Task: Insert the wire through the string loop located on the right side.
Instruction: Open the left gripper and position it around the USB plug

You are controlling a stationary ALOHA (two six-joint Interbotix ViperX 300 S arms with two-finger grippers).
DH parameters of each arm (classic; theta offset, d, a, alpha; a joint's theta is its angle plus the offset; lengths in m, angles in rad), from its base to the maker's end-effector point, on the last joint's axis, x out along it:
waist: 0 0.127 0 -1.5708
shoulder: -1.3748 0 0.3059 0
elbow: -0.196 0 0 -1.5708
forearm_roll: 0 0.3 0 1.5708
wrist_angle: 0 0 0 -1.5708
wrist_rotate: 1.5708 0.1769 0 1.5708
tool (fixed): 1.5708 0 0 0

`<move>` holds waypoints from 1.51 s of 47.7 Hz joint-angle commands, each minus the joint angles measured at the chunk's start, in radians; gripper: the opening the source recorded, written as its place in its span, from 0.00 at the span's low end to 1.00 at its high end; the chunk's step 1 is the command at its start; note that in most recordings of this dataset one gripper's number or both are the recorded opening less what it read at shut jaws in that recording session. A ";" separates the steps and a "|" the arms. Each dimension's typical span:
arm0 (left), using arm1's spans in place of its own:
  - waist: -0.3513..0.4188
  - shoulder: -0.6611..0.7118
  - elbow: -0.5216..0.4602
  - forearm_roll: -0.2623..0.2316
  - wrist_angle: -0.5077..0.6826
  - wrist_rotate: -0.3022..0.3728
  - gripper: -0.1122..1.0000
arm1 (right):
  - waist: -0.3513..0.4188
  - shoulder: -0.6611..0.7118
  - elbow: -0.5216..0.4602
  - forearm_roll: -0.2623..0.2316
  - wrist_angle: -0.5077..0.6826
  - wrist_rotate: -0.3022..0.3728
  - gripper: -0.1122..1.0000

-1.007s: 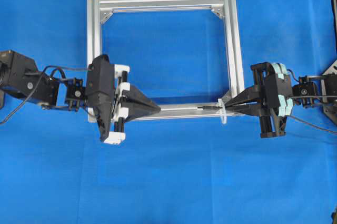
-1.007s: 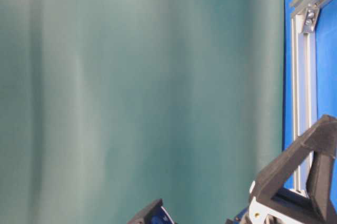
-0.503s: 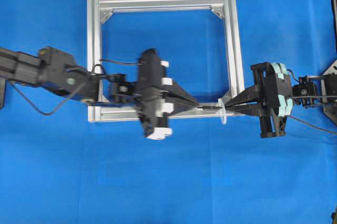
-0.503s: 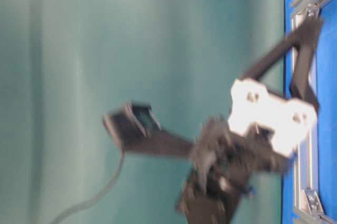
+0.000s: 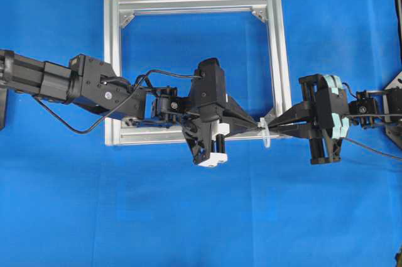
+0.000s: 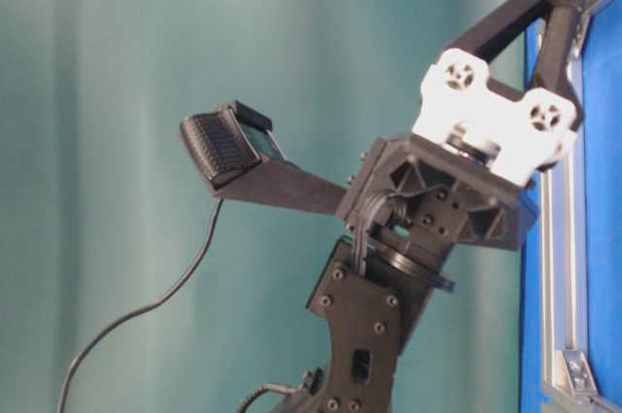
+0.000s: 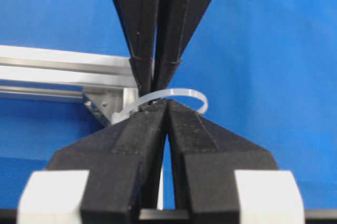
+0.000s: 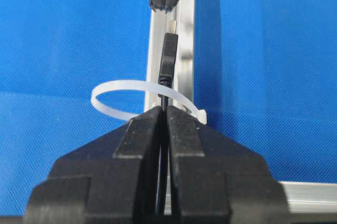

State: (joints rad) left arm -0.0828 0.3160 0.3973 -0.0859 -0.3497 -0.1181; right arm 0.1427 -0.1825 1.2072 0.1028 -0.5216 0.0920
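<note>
Bright, even light, faint shadows; wrist views soft up close.

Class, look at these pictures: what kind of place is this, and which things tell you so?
Probably a robotics lab test bench: two arms, the left gripper and right gripper, meet over a bare aluminium frame on a blue cloth, by a white string loop.

scene: blue cloth (image 5: 188, 217) covered the table | teal backdrop (image 6: 117, 92) – plain, hung behind, table-level view
</note>
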 commanded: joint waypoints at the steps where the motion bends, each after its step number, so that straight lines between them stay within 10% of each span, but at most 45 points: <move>1: 0.003 -0.020 -0.009 0.003 0.003 0.002 0.10 | -0.002 -0.006 -0.017 0.002 -0.008 0.000 0.07; 6: 0.003 -0.020 -0.009 0.003 0.003 0.002 0.18 | -0.002 -0.008 -0.017 0.002 -0.008 0.000 0.07; 21: 0.003 -0.023 -0.008 0.003 0.003 0.006 0.92 | -0.002 -0.008 -0.017 0.002 -0.008 0.000 0.07; 72: -0.003 0.074 -0.014 0.003 0.000 0.003 0.92 | -0.002 -0.006 -0.017 0.002 -0.008 0.000 0.07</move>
State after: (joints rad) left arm -0.0828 0.4080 0.3973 -0.0859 -0.3405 -0.1135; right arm 0.1427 -0.1825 1.2072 0.1028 -0.5216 0.0905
